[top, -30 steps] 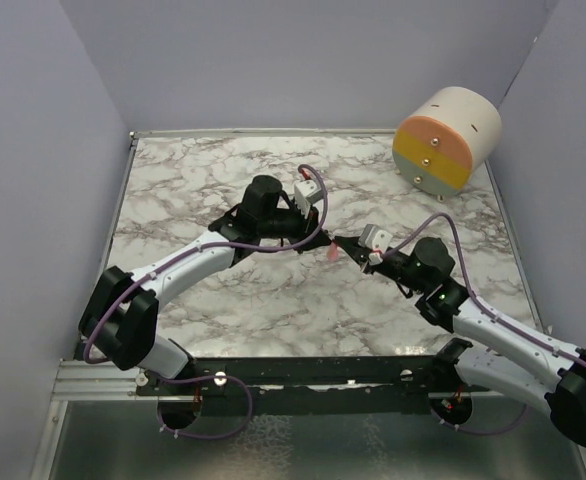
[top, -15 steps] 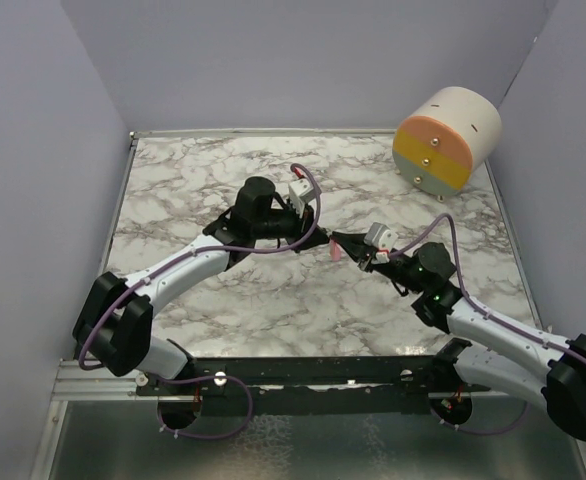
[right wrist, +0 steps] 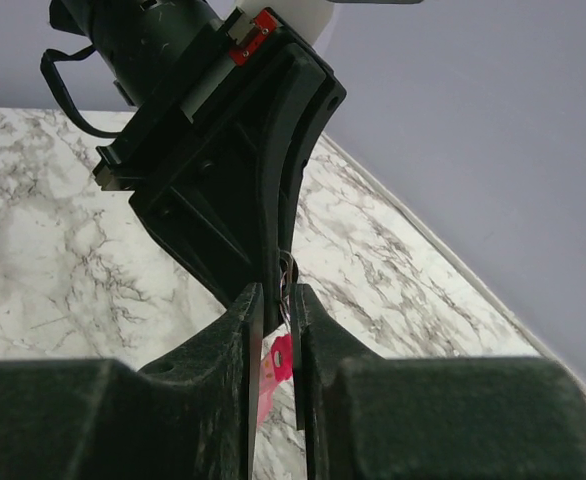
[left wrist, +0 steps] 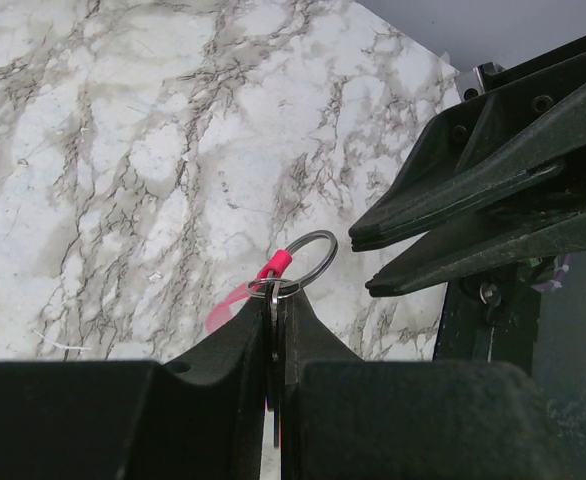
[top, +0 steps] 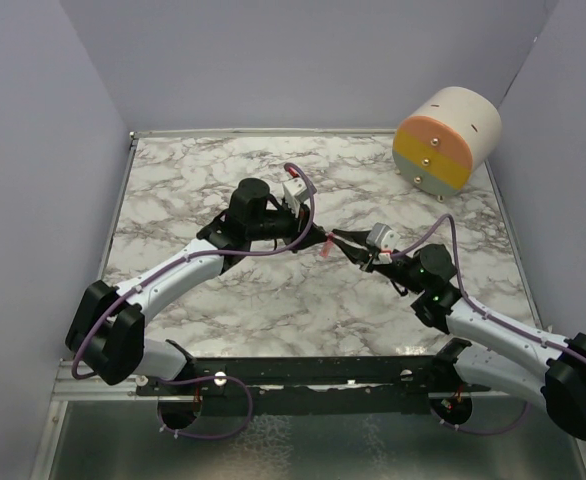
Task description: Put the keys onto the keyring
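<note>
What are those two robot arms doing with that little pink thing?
They are working on getting a key onto a slim pink strip keyring that has a thin metal ring at one end. The left arm holds the keyring over the white marble table, with its jaws pinched shut where the ring meets the strip. The right arm has its jaws slightly parted right beside that ring. No key shows clearly.
</note>
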### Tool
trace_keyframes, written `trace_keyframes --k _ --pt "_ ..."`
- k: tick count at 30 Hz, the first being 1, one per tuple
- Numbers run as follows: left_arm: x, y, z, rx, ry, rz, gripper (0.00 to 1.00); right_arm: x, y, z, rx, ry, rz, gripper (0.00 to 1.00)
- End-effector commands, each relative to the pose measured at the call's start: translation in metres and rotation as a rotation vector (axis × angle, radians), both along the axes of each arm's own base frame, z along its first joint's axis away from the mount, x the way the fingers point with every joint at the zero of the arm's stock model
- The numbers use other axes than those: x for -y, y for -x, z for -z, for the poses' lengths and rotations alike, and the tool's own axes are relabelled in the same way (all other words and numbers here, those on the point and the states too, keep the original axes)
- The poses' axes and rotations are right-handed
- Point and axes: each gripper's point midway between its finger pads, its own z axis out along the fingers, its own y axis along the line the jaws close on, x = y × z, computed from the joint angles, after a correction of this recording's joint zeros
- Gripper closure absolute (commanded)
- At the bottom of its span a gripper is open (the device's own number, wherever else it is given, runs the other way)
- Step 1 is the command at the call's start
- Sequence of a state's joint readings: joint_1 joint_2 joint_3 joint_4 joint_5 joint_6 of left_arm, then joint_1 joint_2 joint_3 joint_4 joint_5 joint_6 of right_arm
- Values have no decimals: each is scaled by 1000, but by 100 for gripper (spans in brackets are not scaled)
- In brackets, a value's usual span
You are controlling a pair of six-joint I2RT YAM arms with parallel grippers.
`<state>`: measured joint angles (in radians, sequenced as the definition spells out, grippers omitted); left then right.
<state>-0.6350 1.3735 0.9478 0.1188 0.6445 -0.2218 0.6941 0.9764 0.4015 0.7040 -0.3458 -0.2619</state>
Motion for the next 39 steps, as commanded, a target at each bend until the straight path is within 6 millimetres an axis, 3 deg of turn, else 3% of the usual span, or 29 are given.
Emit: trace_keyframes --k 1,13,27,39 --pt "-7 -6 -9 28 6 -54 100 2 -1 -4 6 -16 15 81" --pt "-14 -10 -11 58 -45 -74 100 14 -7 -1 6 104 81 73" --pt "-12 -2 -6 57 -67 -11 100 -5 -14 29 -61 249 9 71" --pt "-9 2 3 41 -79 15 100 -15 -12 32 -74 250 -39 72"
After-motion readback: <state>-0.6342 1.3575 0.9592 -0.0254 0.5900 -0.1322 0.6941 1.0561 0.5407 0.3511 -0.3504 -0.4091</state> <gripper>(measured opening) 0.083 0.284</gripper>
